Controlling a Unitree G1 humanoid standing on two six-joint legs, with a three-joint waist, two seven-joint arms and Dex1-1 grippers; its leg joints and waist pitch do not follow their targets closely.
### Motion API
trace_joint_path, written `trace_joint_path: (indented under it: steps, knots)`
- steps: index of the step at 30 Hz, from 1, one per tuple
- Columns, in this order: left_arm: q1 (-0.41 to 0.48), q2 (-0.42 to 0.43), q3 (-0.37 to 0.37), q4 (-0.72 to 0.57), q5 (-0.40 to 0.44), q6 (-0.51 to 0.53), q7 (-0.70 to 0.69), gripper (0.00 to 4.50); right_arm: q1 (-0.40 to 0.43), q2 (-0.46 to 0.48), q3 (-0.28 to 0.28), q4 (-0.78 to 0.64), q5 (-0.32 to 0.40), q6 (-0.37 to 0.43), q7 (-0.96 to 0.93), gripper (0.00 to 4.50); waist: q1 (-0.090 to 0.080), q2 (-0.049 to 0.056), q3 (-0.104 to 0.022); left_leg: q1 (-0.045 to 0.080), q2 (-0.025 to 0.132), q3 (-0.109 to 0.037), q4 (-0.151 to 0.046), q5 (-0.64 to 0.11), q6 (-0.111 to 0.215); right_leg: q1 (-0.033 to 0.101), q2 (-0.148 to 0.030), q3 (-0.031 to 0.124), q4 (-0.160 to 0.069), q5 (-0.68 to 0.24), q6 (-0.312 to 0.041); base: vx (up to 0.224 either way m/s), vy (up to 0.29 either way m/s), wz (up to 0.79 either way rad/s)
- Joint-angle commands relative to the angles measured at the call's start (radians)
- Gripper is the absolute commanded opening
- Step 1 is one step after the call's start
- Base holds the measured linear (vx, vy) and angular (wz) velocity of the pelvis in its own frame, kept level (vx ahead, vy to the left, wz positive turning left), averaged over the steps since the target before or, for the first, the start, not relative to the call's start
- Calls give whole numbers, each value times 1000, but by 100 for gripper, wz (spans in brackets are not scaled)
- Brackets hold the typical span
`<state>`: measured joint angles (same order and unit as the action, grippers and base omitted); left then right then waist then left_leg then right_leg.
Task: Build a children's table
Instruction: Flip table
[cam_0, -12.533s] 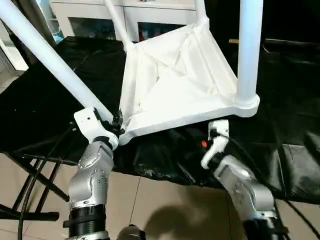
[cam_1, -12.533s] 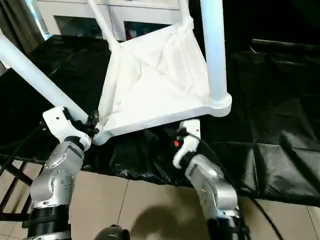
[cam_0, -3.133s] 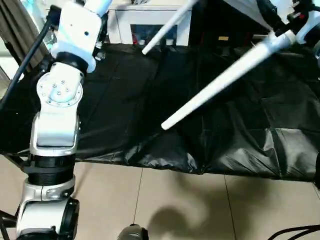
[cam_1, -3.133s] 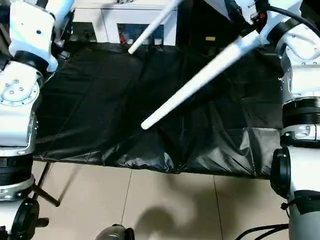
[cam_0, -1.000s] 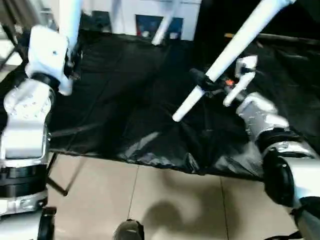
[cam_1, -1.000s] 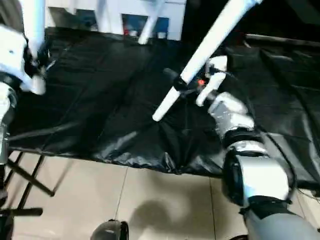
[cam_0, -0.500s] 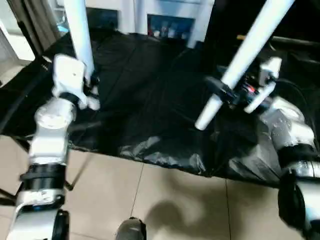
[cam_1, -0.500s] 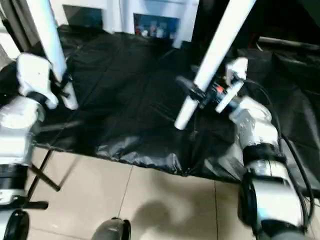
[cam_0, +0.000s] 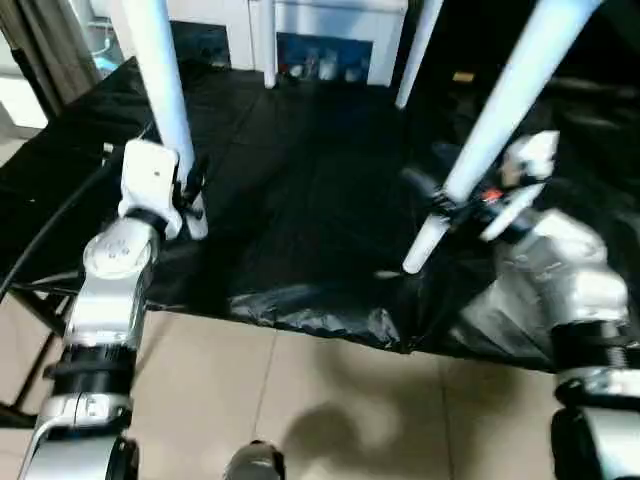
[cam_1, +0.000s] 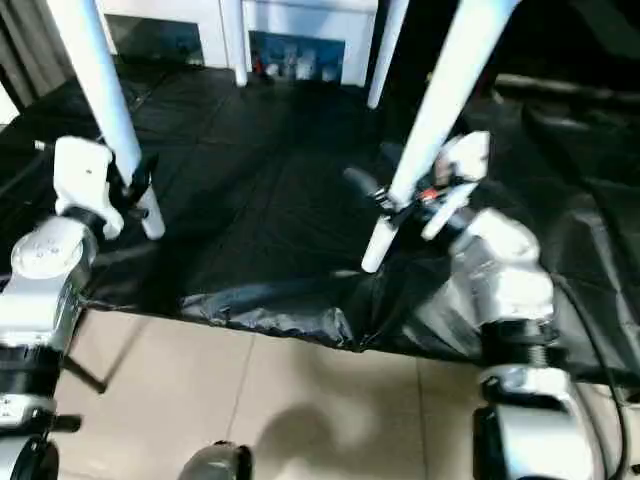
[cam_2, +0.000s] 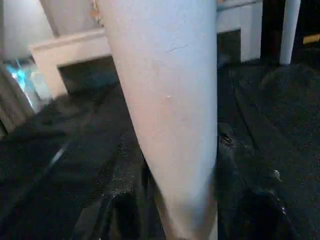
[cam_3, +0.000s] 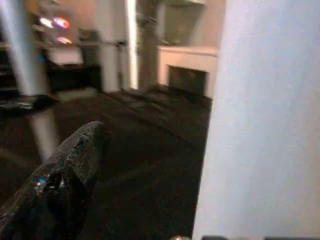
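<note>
Left gripper (cam_0: 190, 195): jaws clamped on a long white tubular table leg (cam_0: 165, 95).
Right gripper (cam_1: 400, 195): jaws wide, straddling a second white leg (cam_1: 440, 100).
Head views: black-covered worktop (cam_0: 300, 200).
Right wrist view: one black finger (cam_3: 65, 165) apart from the leg.

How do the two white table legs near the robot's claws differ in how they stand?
The left table leg stands nearly upright, gripped in the left claw. The right table leg leans steeply, its tip low over the black cloth, the right claw wide around it. Both are white tapered tubes.

Table flipped since start: legs (cam_0: 165, 95) now point down, feet near black cloth (cam_0: 300, 180). Left gripper (cam_0: 190, 190) lower than a second ago, right gripper (cam_0: 455, 200) too.
</note>
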<state>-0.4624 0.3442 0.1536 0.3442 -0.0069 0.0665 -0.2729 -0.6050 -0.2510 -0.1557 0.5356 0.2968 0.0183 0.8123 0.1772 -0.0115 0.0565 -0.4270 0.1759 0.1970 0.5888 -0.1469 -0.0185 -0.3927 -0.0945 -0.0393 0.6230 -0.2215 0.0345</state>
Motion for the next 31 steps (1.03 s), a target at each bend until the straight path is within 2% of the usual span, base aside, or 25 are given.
trace_joint_path:
  steps: [1, 2, 3, 4, 6, 7, 8, 9, 10, 11, 12, 14, 16, 17, 19, 20, 22, 23, 24, 25, 26, 27, 29, 31]
  knots:
    - [43, 5, -91, 20, 85, 22, -30, 217, 12, 12, 5, 19, -18, -17, -58, 450, -17, 22, -53, 70, 63, -43, -105, -548, -143, -13, -62, 34, -95, -311, -139, 0, 0, 0]
    - [60, 4, -79, 21, 78, 12, -24, 231, 32, 26, -2, 24, -20, -28, -82, 450, -19, 14, -59, 76, 64, -45, -106, -570, -149, -10, -63, 33, -96, -323, -135, 0, 0, 0]
    - [75, 8, -75, 20, 77, 6, -20, 231, 52, 36, -3, 20, -21, -32, -95, 450, -23, 17, -57, 71, 64, -47, -112, -571, -146, -6, -64, 34, -100, -322, -125, 0, 0, 0]
    - [90, 11, -68, 16, 75, -1, -15, 239, 69, 45, -2, 17, -35, -49, -123, 450, -23, 17, -60, 71, 64, -48, -113, -556, -146, -2, -64, 33, -99, -309, -120, 0, 0, 0]
    - [121, 15, -52, -5, 65, -4, -9, 272, 105, 66, -3, -11, -50, -66, -165, 450, -26, 14, -68, 65, 63, -40, -110, -456, -134, 2, -58, 34, -90, -180, -127, 0, 0, 0]
    - [141, 18, -46, -24, 58, -3, -6, 277, 130, 78, 1, -34, -56, -76, -176, 450, -27, 12, -69, 61, 63, -39, -109, -431, -125, 7, -58, 34, -86, -146, -132, 0, 0, 0]
    - [158, 18, -38, -45, 50, -4, 0, 273, 153, 90, 1, -58, -57, -80, -189, 450, -27, 12, -72, 56, 60, -36, -104, -371, -105, 13, -54, 32, -78, -70, -139, 57, -16, -3]
    - [174, 15, -29, -63, 40, -8, 6, 274, 176, 101, 4, -82, -55, -84, -198, 450, -27, 8, -78, 52, 59, -34, -97, -299, -76, 19, -52, 30, -69, 23, -149, 57, -16, -3]
    - [190, 9, -18, -81, 30, -14, 12, 286, 200, 109, 8, -104, -59, -95, -211, 450, -26, 8, -79, 50, 58, -32, -93, -269, -60, 21, -53, 29, -65, 62, -156, 0, 0, 0]
    - [221, -5, 1, -105, 21, -53, 31, 307, 241, 119, 11, -130, -62, -116, -225, 450, -26, 9, -80, 47, 56, -28, -85, -213, -29, 23, -52, 28, -60, 132, -167, 0, 0, 0]
    - [241, -9, 6, -118, 29, -73, 48, 314, 265, 120, 15, -142, -75, -134, -234, 450, -26, 4, -77, 42, 57, -27, -83, -200, -3, 26, -53, 27, -61, 149, -172, 0, 0, 0]
    - [260, -13, 9, -130, 35, -92, 60, 315, 287, 119, 19, -150, -87, -151, -242, 450, -28, 6, -76, 44, 57, -26, -81, -202, 14, 26, -50, 28, -63, 116, -171, 0, 0, 0]
    - [304, -34, 18, -167, 17, -120, 65, 315, 333, 115, 31, -167, -108, -178, -257, 450, -32, 7, -73, 45, 60, -27, -85, -224, 15, 26, -50, 28, -69, 63, -168, 0, 0, 0]
    - [351, -53, 19, -219, 6, -116, 68, 315, 374, 118, 30, -192, -113, -173, -272, 450, -35, 10, -71, 48, 62, -28, -88, -256, 4, 24, -48, 29, -72, 16, -168, 0, 0, 0]
    - [403, -73, 18, -279, -4, -106, 72, 315, 420, 122, 26, -221, -117, -163, -290, 450, -38, 9, -66, 48, 65, -29, -93, -290, -5, 23, -48, 31, -78, -28, -166, 0, 0, 0]
    - [438, -88, 16, -319, -8, -106, 81, 315, 453, 127, 26, -253, -125, -149, -307, 450, -38, 16, -65, 50, 66, -29, -95, -318, -14, 21, -48, 32, -82, -61, -163, 0, 0, 0]
    - [493, -113, 11, -391, -8, -70, 103, 315, 509, 132, 38, -316, -140, -101, -331, 450, -41, 12, -61, 48, 67, -30, -99, -352, -22, 21, -45, 35, -88, -91, -150, 0, 0, 0]
    - [528, -137, 13, -440, -23, -47, 117, 315, 542, 135, 45, -356, -150, -87, -346, 450, -40, 23, -59, 51, 65, -31, -101, -391, -32, 18, -46, 36, -94, -145, -141, 0, 0, 0]
    - [556, -154, 13, -479, -34, -37, 126, 315, 564, 137, 47, -387, -150, -71, -355, 450, -41, 20, -55, 51, 66, -32, -103, -425, -45, 17, -48, 37, -100, -196, -131, 0, 0, 0]
    - [586, -170, 11, -520, -32, -34, 143, 315, 588, 141, 47, -421, -148, -57, -365, 450, -42, 26, -52, 52, 66, -34, -107, -450, -54, 14, -47, 37, -104, -232, -126, 0, 0, 0]
    - [618, -182, 4, -562, -19, -20, 162, 315, 611, 143, 47, -457, -149, -43, -376, 450, -44, 21, -45, 52, 67, -36, -110, -498, -63, 12, -49, 39, -112, -298, -110, 0, 0, 0]
    - [643, -193, -4, -597, -5, -7, 175, 315, 628, 142, 50, -485, -146, -30, -387, 450, -44, 21, -43, 57, 65, -38, -110, -537, -72, 7, -50, 40, -119, -368, -92, 0, 0, 0]
    - [702, -233, -29, -705, 32, 18, 211, 315, 675, 138, 56, -563, -142, 8, -411, 450, -45, 21, -41, 57, 66, -44, -111, -561, -81, 7, -53, 42, -128, -432, -70, 0, 0, 0]
    - [709, -240, -33, -720, 39, 27, 217, 315, 682, 137, 57, -575, -142, 12, -413, 450, -46, 21, -34, 66, 62, -43, -108, -602, -89, -5, -51, 41, -140, -493, -49, 0, 0, 0]
